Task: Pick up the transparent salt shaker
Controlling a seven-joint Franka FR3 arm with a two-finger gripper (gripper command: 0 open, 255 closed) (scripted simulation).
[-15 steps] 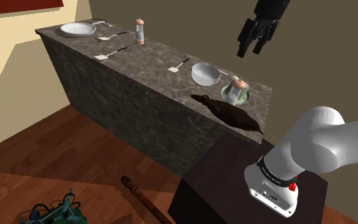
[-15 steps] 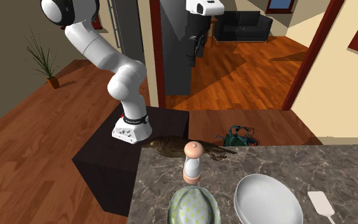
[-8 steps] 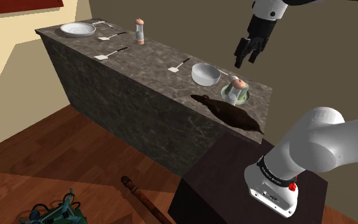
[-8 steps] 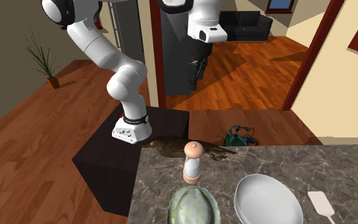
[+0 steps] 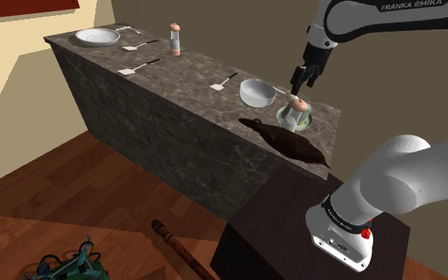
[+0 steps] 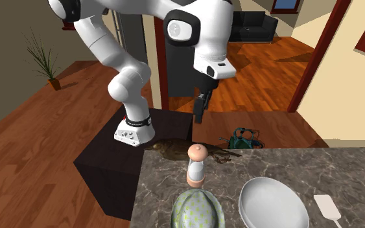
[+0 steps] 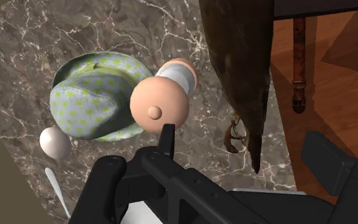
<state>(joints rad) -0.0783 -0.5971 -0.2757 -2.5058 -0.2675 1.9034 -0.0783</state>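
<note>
Peach-capped, clear-bodied, the salt shaker (image 5: 295,110) stood just beside the patterned hat (image 7: 85,95) on the surface (image 5: 174,83). Your gripper (image 5: 302,79) hung above it, fingers spread. You were in approach; next called for a straight descent, then closing.

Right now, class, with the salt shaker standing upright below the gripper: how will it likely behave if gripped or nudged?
The salt shaker is tall and narrow, so a sideways nudge would probably tip it. Its pale, smooth body looks rigid, possibly slippery. Once down, its round form would likely roll.
</note>
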